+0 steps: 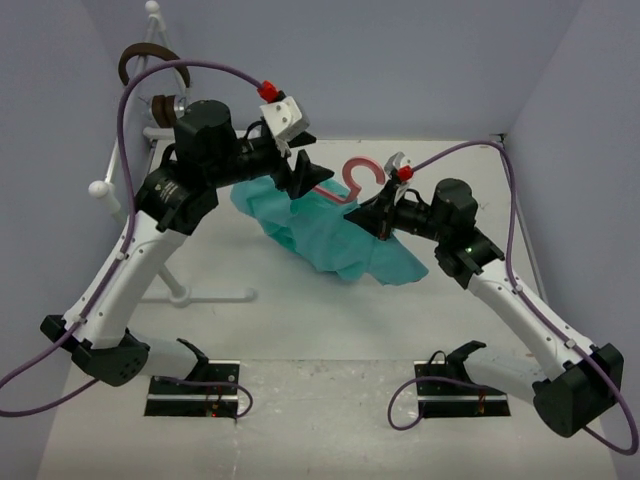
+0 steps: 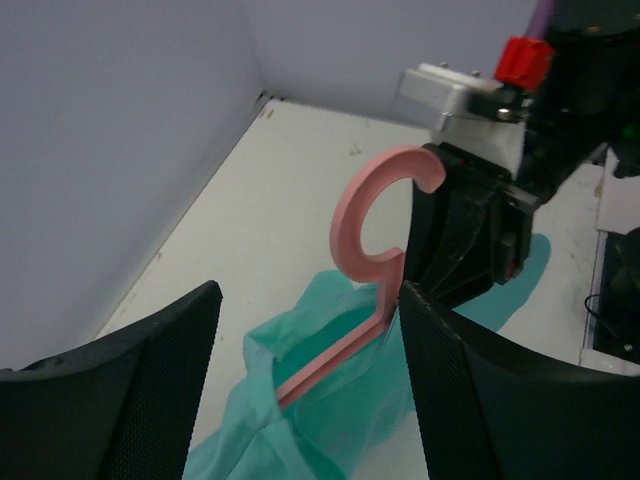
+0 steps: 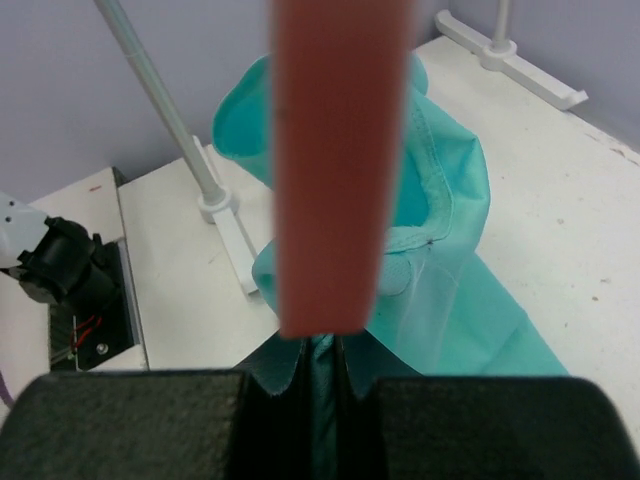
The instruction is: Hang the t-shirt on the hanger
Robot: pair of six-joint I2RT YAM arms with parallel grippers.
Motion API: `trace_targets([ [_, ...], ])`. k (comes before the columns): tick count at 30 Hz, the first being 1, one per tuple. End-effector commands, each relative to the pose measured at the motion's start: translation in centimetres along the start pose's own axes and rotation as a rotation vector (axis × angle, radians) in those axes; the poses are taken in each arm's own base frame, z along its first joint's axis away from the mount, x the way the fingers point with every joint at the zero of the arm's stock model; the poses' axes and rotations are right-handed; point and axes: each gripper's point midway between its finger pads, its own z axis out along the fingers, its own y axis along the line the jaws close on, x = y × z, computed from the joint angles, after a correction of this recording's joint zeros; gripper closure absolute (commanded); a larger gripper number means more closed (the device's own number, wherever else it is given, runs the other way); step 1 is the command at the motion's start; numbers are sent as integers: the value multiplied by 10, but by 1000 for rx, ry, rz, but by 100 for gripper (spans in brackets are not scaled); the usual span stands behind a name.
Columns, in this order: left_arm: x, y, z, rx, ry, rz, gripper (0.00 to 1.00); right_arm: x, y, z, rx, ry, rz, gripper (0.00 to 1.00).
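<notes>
right hand [image 3: 322, 368] grips t-shirt | t-shirt [image 3: 452, 210] draped | left hand [image 2: 306, 320] spread

Brown headphones [image 1: 137, 54] on white rack [image 1: 215, 294]

soft cloth t-shirt [image 1: 340, 245], smooth plastic hanger [image 2: 343, 225]

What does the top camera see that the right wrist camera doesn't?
Only the top view shows the brown headphones, the hanger's curved hook and the left gripper. Only the right wrist view shows the t-shirt's stitched edge close up. Both show the teal t-shirt, the pink hanger and the white rack.
</notes>
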Motion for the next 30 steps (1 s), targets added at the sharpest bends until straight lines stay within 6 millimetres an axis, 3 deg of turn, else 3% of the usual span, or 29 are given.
trace_targets([
  [1, -53, -54, -22, 305, -203, 249, 23, -32, 30, -4, -203, -104, -139, 100],
  [3, -50, -66, -18, 402, -216, 265, 23, -30, 39, -5, -270, -83, -165, 100],
  [10, -30, -73, 12, 560, -154, 130, 42, -25, 50, -8, -365, -36, -205, 100],
  [17, -10, -73, 22, 585, -97, 70, 76, -28, 55, -13, -382, -24, -252, 100],
  [20, -7, -73, 24, 591, -89, 58, 99, -27, 55, -14, -388, -3, -248, 100],
  [27, -12, -67, 24, 543, -107, 31, 100, -21, 52, -14, -376, 11, -248, 100],
  [28, -15, -64, 22, 536, -116, 29, 100, -21, 51, -13, -371, 12, -247, 97],
  [30, -20, -54, 20, 502, -133, 21, 100, -19, 45, -11, -337, 19, -239, 80],
])
